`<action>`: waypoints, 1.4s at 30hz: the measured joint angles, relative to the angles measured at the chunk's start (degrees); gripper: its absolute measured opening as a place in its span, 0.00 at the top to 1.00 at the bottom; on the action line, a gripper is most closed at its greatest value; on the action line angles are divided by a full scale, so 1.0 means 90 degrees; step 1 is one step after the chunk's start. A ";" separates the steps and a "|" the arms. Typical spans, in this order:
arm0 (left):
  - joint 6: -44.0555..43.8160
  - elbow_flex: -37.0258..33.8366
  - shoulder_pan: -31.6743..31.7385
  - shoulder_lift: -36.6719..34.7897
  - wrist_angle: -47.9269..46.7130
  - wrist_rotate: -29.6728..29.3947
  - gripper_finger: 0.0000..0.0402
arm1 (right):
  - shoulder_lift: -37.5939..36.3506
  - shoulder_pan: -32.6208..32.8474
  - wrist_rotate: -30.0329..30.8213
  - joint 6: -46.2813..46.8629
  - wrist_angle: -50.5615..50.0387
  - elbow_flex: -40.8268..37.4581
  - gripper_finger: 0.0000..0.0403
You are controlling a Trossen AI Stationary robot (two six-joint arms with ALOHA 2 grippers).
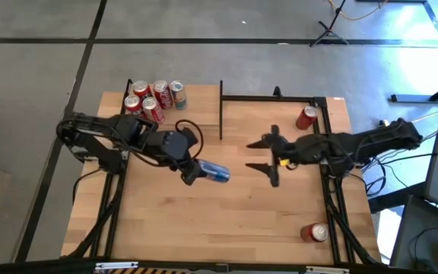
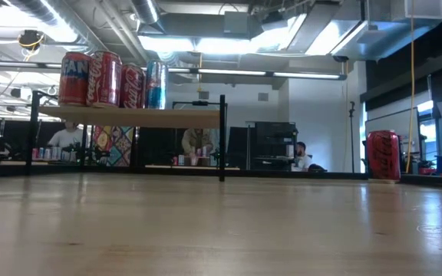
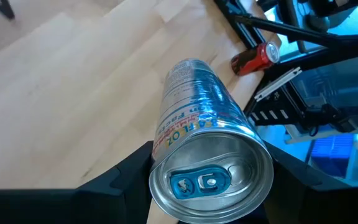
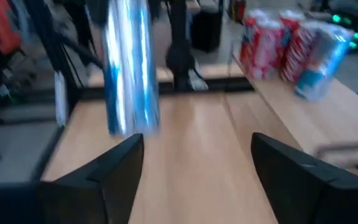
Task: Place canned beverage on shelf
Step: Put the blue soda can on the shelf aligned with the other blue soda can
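My left gripper (image 1: 196, 172) is near the table's middle, shut on a blue and silver can (image 1: 216, 173). The shelf (image 2: 129, 117) stands at the far left and carries several cans (image 1: 154, 99), mostly red. My right gripper (image 1: 272, 160) hangs open and empty to the right of the blue can, its fingers pointing toward it. In the right wrist view the blue can (image 4: 129, 68) shows above the tabletop. My left gripper pinches the blue can between its two fingers (image 3: 126, 177), on opposite sides of the wall near the can's pull-tab end (image 3: 160, 155). The fingers come from the table's left. The can sticks out past them toward the table's right, tilted and lifted clear of the table.
One red can (image 1: 306, 116) stands at the far right beside the black frame rail (image 1: 325, 122). Another red can (image 1: 314, 232) stands at the near right. A black post (image 1: 220, 110) marks the shelf's right end. Bare tabletop (image 1: 204, 221) lies toward the near edge.
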 joint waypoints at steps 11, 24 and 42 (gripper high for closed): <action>0.0383 0.0000 0.0099 0.0029 0.0132 -0.0148 0.48 | 0.1126 -0.0703 -0.1664 0.0239 0.1295 -0.0002 0.77; 0.0556 -0.0017 0.0184 -0.0034 0.0061 -0.0974 0.48 | 0.1657 -0.0696 -0.1740 0.0237 0.1774 0.0005 0.99; 0.0722 0.0002 0.0292 -0.0041 -0.0170 -0.2870 0.48 | 0.1816 -0.0676 -0.1754 0.0246 0.1508 -0.0004 0.98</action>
